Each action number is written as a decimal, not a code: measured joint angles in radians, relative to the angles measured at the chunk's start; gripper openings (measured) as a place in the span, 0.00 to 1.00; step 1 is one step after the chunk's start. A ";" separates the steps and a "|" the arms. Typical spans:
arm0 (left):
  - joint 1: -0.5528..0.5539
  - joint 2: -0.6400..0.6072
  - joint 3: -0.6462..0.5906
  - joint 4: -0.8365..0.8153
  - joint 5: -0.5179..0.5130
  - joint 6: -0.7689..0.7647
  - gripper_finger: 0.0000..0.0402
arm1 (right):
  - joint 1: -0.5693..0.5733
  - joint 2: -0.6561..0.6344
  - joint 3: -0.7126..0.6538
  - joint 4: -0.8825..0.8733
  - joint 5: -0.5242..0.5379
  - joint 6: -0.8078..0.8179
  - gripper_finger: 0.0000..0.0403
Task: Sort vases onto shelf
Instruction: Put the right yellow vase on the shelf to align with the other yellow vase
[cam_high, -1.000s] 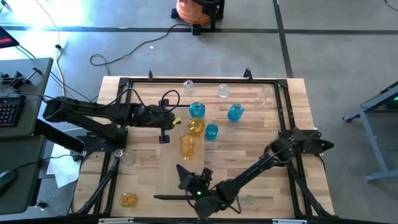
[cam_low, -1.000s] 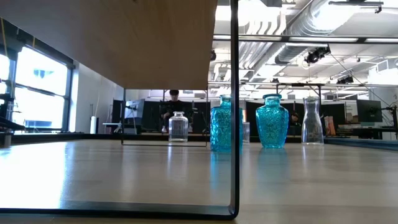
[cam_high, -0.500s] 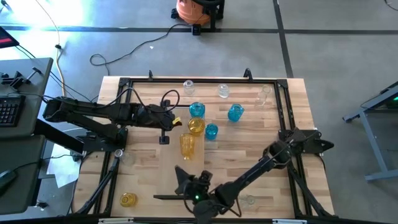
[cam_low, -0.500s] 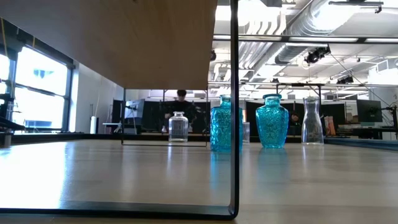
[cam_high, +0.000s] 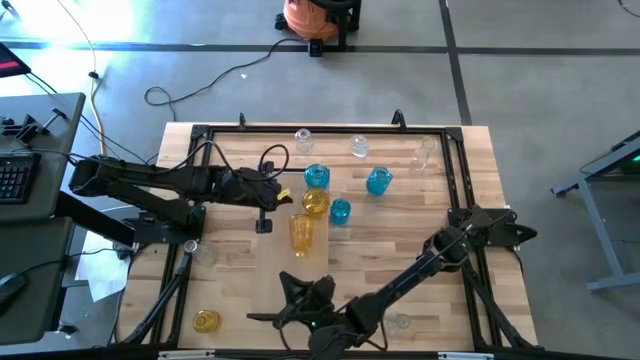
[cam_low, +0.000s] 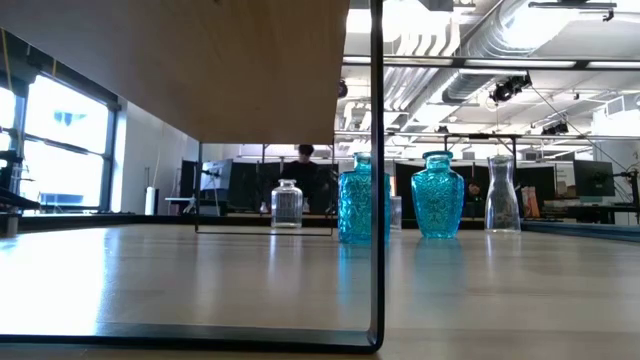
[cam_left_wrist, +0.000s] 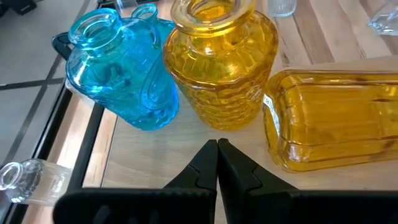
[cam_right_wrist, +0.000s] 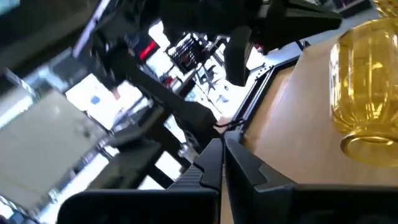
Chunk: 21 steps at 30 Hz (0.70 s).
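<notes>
left arm stretched across worktop from 9 o'clock, left tool pressed together, empty, just short of round yellow glass vase and blue glass vase at centre; rectangular yellow vase lying beside them, all empty. right arm folded toward 6 o'clock, right tool together, empty, by rectangular yellow vase. only low view shows pale wood shelf overhead and person behind.
</notes>
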 joint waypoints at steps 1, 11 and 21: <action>0.000 0.000 0.000 -0.001 0.000 -0.006 0.00 | 0.000 0.000 0.000 -0.032 -0.009 0.000 0.00; 0.000 0.000 0.000 -0.005 0.001 -0.020 0.00 | 0.002 -0.012 0.005 -0.426 -0.289 0.206 0.00; 0.000 0.000 0.000 -0.029 0.001 -0.038 0.00 | 0.006 -0.025 0.246 -1.156 -0.442 0.386 0.00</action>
